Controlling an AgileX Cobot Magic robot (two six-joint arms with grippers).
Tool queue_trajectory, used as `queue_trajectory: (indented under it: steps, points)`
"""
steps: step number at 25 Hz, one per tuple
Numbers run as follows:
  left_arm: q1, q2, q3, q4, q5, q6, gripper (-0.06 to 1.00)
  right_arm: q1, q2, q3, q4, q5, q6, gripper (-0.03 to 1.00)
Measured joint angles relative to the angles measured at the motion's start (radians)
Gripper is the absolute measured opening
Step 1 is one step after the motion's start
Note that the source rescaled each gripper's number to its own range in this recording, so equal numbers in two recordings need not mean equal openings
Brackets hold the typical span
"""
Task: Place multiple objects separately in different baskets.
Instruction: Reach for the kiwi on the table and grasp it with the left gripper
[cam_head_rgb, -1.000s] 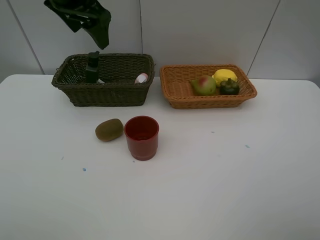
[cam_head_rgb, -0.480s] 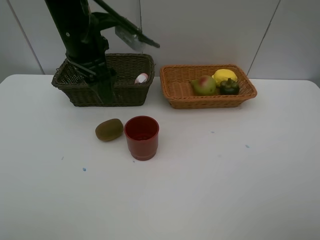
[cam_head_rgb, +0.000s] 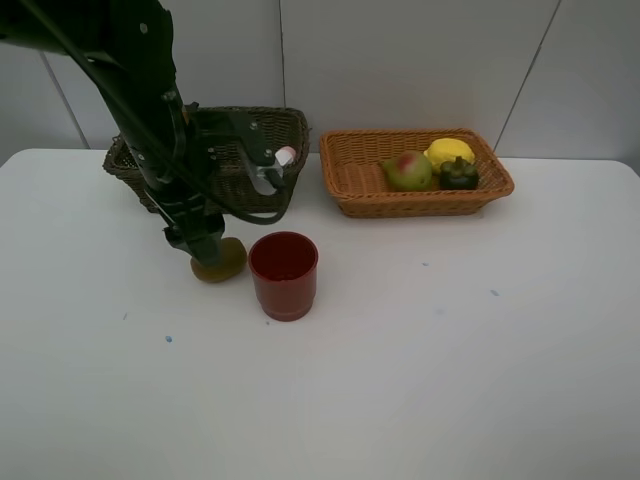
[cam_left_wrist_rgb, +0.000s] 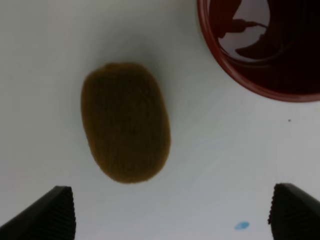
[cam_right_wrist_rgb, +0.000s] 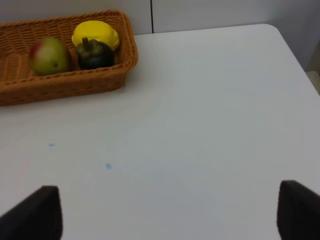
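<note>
The brown kiwi (cam_head_rgb: 222, 263) lies on the white table left of the upright red cup (cam_head_rgb: 284, 274). My left gripper (cam_head_rgb: 205, 250) is open and hangs just above the kiwi. In the left wrist view the kiwi (cam_left_wrist_rgb: 125, 122) lies between its spread fingertips (cam_left_wrist_rgb: 55, 212), apart from them, with the cup (cam_left_wrist_rgb: 260, 50) beside it. The dark basket (cam_head_rgb: 296, 128) holds the pink bottle (cam_head_rgb: 284, 156); the arm hides the pump bottle and marker. The light basket (cam_head_rgb: 420, 203) holds the pear (cam_head_rgb: 407, 171), lemon (cam_head_rgb: 449, 152) and mangosteen (cam_head_rgb: 459, 174). My right gripper (cam_right_wrist_rgb: 167, 215) is open and empty over bare table.
The two baskets stand side by side at the back of the table against the wall. In the right wrist view the light basket (cam_right_wrist_rgb: 75, 85) with the three fruits is ahead, and the table's corner edge (cam_right_wrist_rgb: 292, 47) shows to one side.
My left arm has swung down from above the dark basket to the table in front of it and now hovers over the kiwi. The objects have not moved.
</note>
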Motion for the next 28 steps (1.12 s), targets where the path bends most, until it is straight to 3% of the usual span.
queue_trajectory:
  steps: [14, 28]
  points:
    - [0.039, 0.125, 0.021, -0.012, -0.164, 0.014, 1.0, 0.0, 0.0, 0.0, 0.0, 0.0, 0.0, 0.93]
    - [0.071, 0.201, 0.021, -0.034, -0.244, 0.022, 1.0, 0.0, 0.0, 0.0, 0.0, 0.0, 0.0, 0.93]
